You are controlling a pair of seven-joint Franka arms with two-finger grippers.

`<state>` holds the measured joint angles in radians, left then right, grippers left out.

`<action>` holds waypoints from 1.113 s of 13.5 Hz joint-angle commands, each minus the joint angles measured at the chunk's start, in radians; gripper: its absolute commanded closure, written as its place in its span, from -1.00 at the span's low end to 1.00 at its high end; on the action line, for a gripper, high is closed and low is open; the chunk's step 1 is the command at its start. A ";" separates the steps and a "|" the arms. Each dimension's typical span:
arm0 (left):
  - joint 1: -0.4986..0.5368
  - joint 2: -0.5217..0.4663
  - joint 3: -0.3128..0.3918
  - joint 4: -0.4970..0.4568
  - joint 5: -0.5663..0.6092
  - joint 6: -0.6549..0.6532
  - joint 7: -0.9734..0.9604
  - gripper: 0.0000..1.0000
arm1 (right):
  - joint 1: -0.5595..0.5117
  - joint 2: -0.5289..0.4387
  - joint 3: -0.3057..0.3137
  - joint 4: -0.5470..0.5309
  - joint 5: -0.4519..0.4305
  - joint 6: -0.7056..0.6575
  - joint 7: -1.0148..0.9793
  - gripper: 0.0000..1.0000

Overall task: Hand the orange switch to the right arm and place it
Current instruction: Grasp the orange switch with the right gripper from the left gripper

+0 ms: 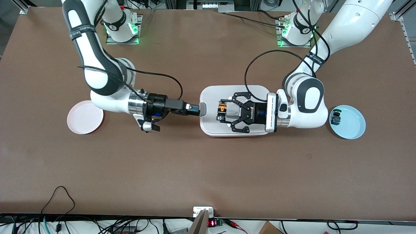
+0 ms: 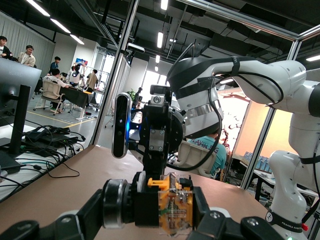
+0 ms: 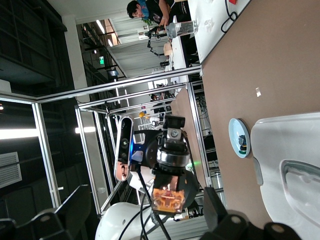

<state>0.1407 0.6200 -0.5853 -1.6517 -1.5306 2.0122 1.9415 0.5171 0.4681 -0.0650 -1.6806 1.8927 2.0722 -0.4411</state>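
Over the white tray (image 1: 211, 94), the left tool (image 1: 221, 112) pinches the orange switch (image 1: 221, 108) between its fingers. Facing it at the tray's edge, the right tool (image 1: 199, 110); it is wide open.

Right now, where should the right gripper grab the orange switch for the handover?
Grip the free end of the orange switch, probably coming level from the right arm's end: the left gripper clamps it over the white tray, facing the right gripper.
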 commanded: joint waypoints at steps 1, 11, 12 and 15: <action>0.007 -0.032 -0.007 -0.033 -0.040 0.016 0.050 0.44 | 0.027 0.037 -0.006 0.032 0.042 0.028 -0.024 -0.99; 0.004 -0.028 -0.008 -0.036 -0.042 0.016 0.050 0.44 | 0.123 0.067 -0.006 0.096 0.129 0.169 -0.019 -0.89; 0.004 -0.028 -0.007 -0.036 -0.042 0.016 0.050 0.44 | 0.124 0.070 -0.006 0.098 0.129 0.169 -0.018 -0.87; 0.002 -0.026 -0.008 -0.036 -0.042 0.016 0.050 0.44 | 0.124 0.073 -0.006 0.102 0.129 0.167 -0.015 -0.67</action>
<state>0.1407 0.6200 -0.5880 -1.6575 -1.5307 2.0132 1.9459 0.6319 0.5224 -0.0652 -1.6081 1.9900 2.2278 -0.4456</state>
